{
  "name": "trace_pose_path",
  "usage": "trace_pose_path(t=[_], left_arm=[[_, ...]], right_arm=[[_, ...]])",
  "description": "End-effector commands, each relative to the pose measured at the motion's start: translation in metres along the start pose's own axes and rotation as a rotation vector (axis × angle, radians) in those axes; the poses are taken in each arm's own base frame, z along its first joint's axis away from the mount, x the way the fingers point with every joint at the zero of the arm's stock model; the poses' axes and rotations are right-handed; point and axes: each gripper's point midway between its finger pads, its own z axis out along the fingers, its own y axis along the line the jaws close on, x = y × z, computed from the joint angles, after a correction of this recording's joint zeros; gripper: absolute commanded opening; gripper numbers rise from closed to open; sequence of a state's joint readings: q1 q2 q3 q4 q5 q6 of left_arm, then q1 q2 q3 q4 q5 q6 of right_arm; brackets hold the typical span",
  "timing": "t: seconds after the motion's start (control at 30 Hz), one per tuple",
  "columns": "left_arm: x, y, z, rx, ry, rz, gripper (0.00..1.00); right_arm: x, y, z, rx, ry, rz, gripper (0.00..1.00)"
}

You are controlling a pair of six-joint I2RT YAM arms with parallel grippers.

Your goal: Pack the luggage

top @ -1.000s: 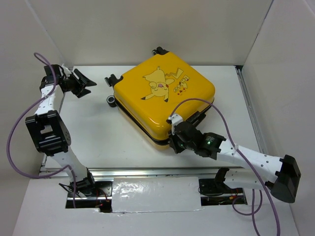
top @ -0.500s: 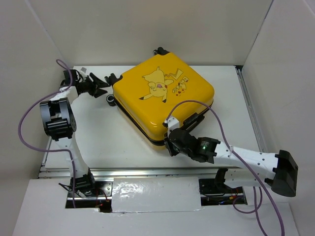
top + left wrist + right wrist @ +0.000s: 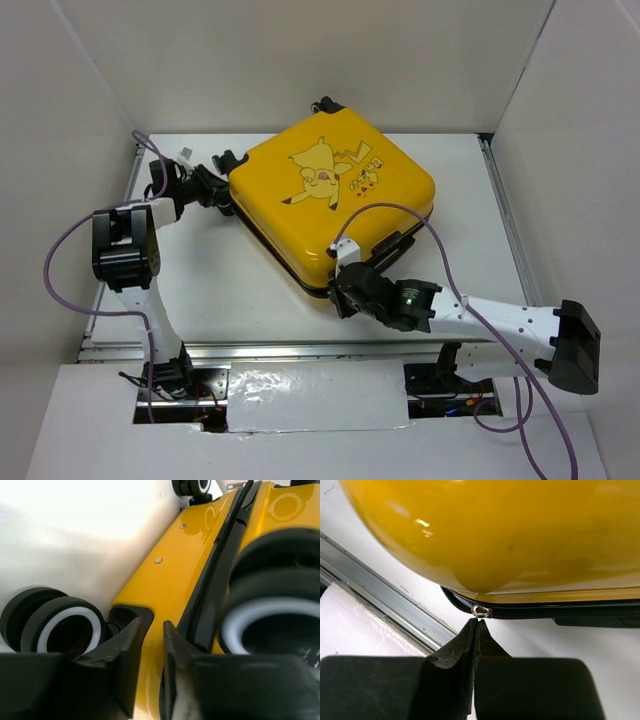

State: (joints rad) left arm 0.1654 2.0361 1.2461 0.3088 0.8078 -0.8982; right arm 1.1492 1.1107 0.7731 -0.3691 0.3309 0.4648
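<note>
- The wheel [image 3: 272,615] nearest my left wrist camera is blurred and cut off by the right edge.
- The zipper pull [image 3: 481,611] is tiny. I cannot tell whether my right gripper [image 3: 476,623], closed, pinches its tab.
- The closed lid of the luggage [image 3: 335,200] hides its inside.
- From above, my right fingers are hidden under the wrist.

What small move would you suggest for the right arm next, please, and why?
Probably a gentle tug along the black zipper track. The right gripper is shut with its tips right at the small metal zipper slider at the near corner of the bright-yellow hard-shell suitcase; whether it pinches the tab is unclear, so a short tug would test it.
</note>
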Motion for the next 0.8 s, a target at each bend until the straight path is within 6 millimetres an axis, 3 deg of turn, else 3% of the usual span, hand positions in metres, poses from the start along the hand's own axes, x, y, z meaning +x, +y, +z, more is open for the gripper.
trace_pose_path(t=[0.0, 0.23, 0.3, 0.47, 0.6, 0.77], left_arm=[[0.073, -0.032, -0.003, 0.072, 0.164, 0.03, 0.33], [0.157, -0.028, -0.011, -0.048, 0.225, -0.003, 0.24], [0.168, -0.03, -0.013, -0.071, 0.217, 0.002, 0.25], [0.164, -0.015, -0.006, -0.155, 0.207, -0.02, 0.26], [0.155, -0.022, 0.0, -0.131, 0.185, -0.004, 0.26], [0.158, -0.024, 0.001, -0.115, 0.176, -0.009, 0.24]], right_arm=[[-0.06, 0.01, -0.02, -0.056, -0.182, 0.129, 0.0], [-0.047, 0.014, -0.017, -0.063, -0.147, 0.119, 0.0], [-0.043, 0.023, -0.023, -0.113, -0.153, 0.085, 0.0], [-0.013, 0.024, -0.036, -0.168, -0.131, 0.016, 0.0], [0.013, 0.018, -0.028, -0.16, -0.136, 0.013, 0.0], [-0.001, 0.01, -0.02, -0.124, -0.326, 0.141, 0.0]])
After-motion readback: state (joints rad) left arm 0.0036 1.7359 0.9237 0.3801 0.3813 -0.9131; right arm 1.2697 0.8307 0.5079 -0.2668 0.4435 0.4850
